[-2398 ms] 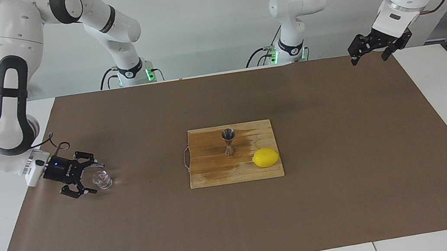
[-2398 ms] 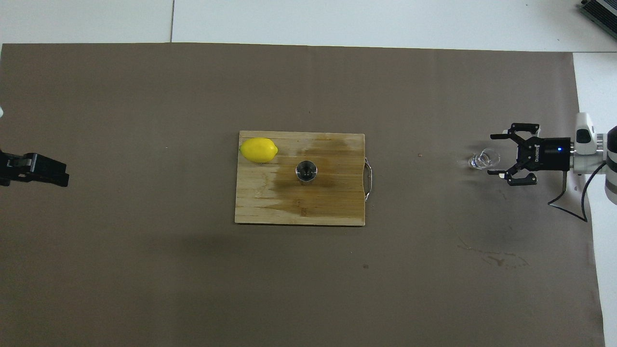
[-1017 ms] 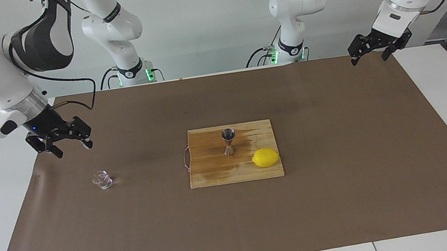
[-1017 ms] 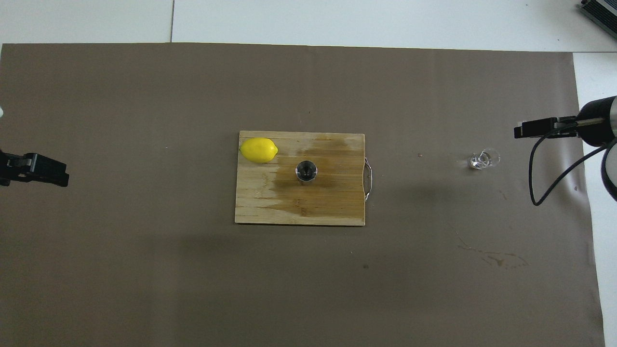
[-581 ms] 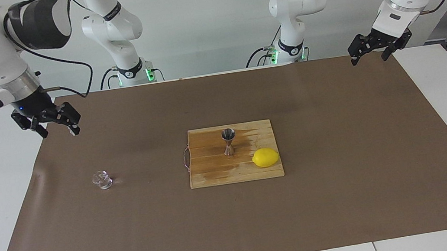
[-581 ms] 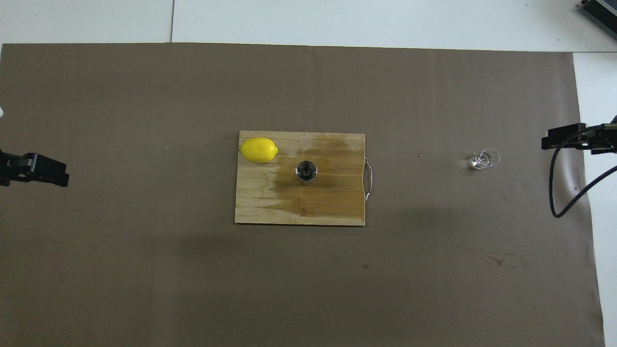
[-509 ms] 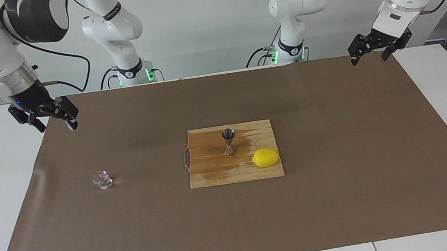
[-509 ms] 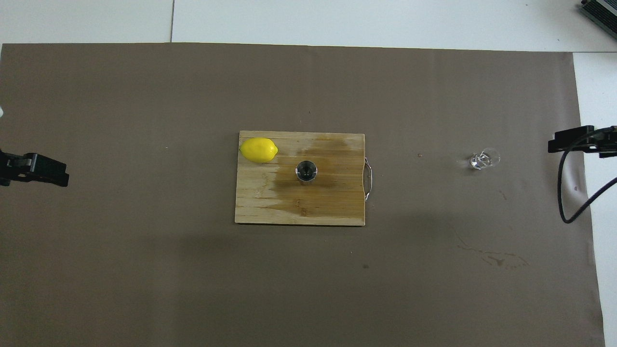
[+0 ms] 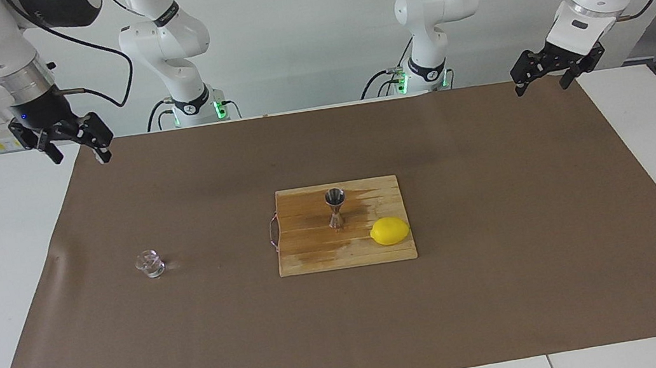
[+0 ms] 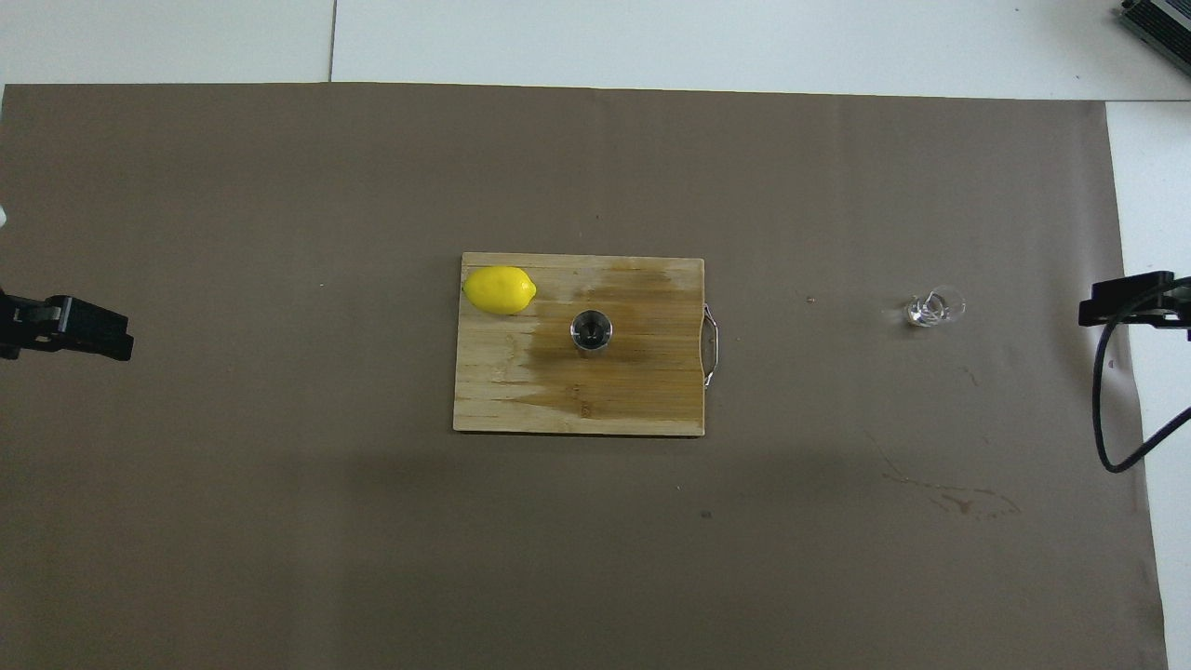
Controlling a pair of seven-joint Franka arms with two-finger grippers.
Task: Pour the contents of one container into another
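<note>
Brown paper (image 9: 509, 287) covers the table — glass tumbler (image 9: 150, 264) toward the right arm's end, jigger (image 9: 336, 208) on the cutting board (image 9: 319, 256). Left gripper (image 9: 539, 77) and right gripper (image 9: 76, 150) hang spread wide, empty.

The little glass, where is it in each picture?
Facing view: the glass stands on the brown mat at the picture's left, toward the right arm's end of the table.
Overhead view: the glass is at the picture's right, level with the board.
Shared landmark: the board's metal handle points toward the glass in both views.
</note>
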